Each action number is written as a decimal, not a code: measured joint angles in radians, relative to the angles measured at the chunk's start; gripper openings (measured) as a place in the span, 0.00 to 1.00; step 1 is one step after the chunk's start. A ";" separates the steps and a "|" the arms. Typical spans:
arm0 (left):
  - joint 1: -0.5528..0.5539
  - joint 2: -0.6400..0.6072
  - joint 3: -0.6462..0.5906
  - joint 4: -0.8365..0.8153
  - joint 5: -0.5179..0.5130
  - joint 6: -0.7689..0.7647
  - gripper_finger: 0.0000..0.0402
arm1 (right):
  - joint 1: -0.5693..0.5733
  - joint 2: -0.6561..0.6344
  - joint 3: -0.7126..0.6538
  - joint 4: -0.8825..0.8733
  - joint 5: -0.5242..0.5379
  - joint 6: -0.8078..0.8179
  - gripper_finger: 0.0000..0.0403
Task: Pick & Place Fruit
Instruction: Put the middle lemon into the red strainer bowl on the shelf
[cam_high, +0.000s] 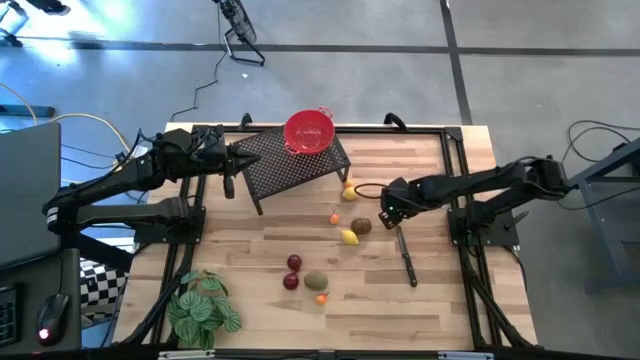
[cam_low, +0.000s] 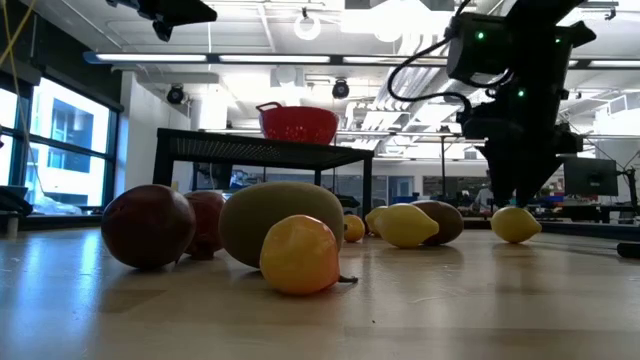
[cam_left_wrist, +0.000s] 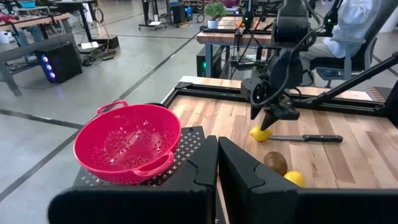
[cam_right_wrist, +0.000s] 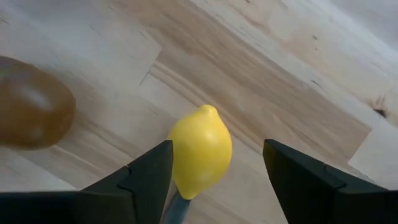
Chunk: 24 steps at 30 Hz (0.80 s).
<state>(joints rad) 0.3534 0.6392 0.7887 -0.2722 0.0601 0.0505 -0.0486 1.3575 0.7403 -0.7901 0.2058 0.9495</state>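
Right gripper (cam_right_wrist: 214, 171) spread wide, straddling a lemon (cam_right_wrist: 200, 150) on the counter (cam_right_wrist: 292, 74), right of centre beside a brown fruit (cam_right_wrist: 31, 112). Best lowered squarely, closed gently across its middle. Left gripper (cam_left_wrist: 217, 165) clenched, empty, near the red bowl (cam_left_wrist: 127, 142).

Red mesh bowl (cam_high: 308, 131) atop black perforated stand (cam_high: 290, 164); knife (cam_high: 406, 256) on table (cam_high: 400, 310); leafy plant (cam_high: 203, 308) at corner

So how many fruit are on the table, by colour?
Yellow: 3
Brown: 1
Green: 1
Red: 2
Orange: 2 clear, maybe a third by the far yellow one
Total: 9 sure
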 joint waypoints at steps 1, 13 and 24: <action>0.000 0.000 0.000 0.000 0.000 -0.001 0.02 | 0.000 0.008 0.000 0.005 -0.001 -0.001 0.61; 0.000 0.000 0.000 0.000 0.000 -0.002 0.02 | 0.000 0.085 -0.001 0.063 -0.027 -0.010 0.61; 0.000 0.000 0.000 0.000 0.000 -0.003 0.02 | 0.000 0.091 -0.002 0.069 -0.046 -0.004 0.61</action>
<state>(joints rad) 0.3534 0.6392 0.7887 -0.2726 0.0601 0.0475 -0.0486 1.4487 0.7387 -0.7210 0.1595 0.9455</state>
